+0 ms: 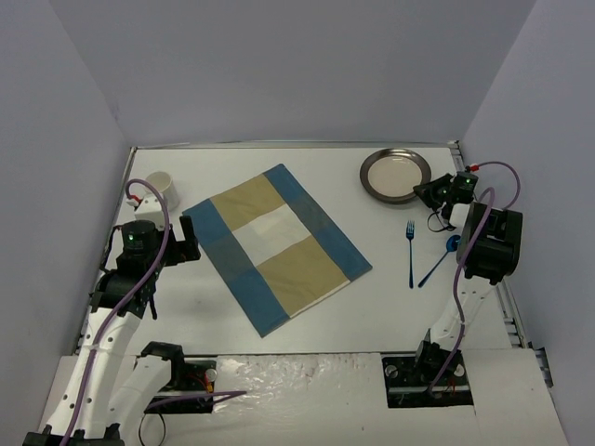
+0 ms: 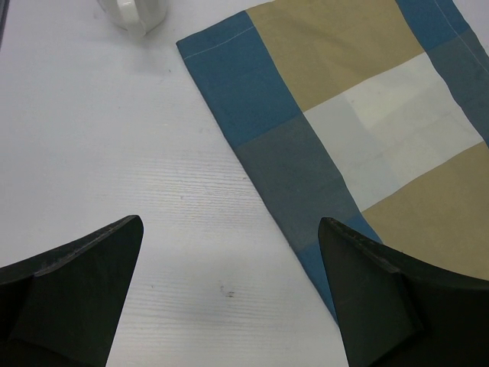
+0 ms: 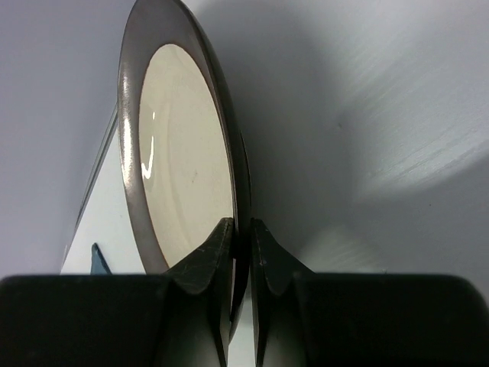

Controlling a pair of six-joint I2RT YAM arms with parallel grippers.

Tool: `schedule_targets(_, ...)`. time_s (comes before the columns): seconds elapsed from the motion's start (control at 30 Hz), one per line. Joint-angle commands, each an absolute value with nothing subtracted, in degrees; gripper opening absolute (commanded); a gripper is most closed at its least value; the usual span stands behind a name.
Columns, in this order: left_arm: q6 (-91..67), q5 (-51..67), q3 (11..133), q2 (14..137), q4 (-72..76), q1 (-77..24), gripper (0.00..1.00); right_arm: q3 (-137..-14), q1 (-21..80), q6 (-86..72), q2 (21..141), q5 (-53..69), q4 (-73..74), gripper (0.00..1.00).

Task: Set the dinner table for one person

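The white dinner table (image 1: pixel 186 297) carries a blue-and-tan striped mat (image 1: pixel 276 245) laid at an angle in its middle. A cream plate with a dark rim (image 1: pixel 395 175) is at the back right. My right gripper (image 1: pixel 426 192) is shut on the plate's near right rim; in the right wrist view the fingers (image 3: pixel 208 260) pinch the rim of the plate (image 3: pixel 183 153) from both sides. A blue fork (image 1: pixel 410 253) and a blue spoon (image 1: pixel 438 262) lie right of the mat. My left gripper (image 1: pixel 191 239) is open and empty at the mat's left edge (image 2: pixel 290 160).
A white mug (image 1: pixel 163 189) stands at the back left, also at the top of the left wrist view (image 2: pixel 136 14). Grey walls close in the table on three sides. The right arm's body (image 1: pixel 490 243) hangs over the table's right edge near the spoon.
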State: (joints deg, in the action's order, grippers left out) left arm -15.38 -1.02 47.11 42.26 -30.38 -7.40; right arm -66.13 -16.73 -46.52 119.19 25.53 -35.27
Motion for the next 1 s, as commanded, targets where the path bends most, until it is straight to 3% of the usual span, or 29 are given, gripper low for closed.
schedule_targets(0.0, -14.68, -1.76, 47.46, 42.33, -27.65, -7.03, 0.97, -65.68, -16.11, -46.88, 111.07, 29.80, -40.47, 0.00)
schedule_targets(0.27, -14.68, -1.85, 47.46, 42.36, -27.69, -7.03, 0.97, -63.17, -12.30, -52.34, 103.30, 35.29, -47.59, 0.00)
schedule_targets(0.5, -14.77, -2.19, 47.39, 42.36, -27.77, -7.03, 0.97, -60.53, -2.20, -56.65, 99.19, 38.81, -51.71, 0.00)
schedule_targets(0.97, -15.03, -2.64, 47.39, 42.45, -28.02, -7.03, 0.97, -59.45, 18.89, -57.92, 104.59, 41.13, -53.35, 0.00)
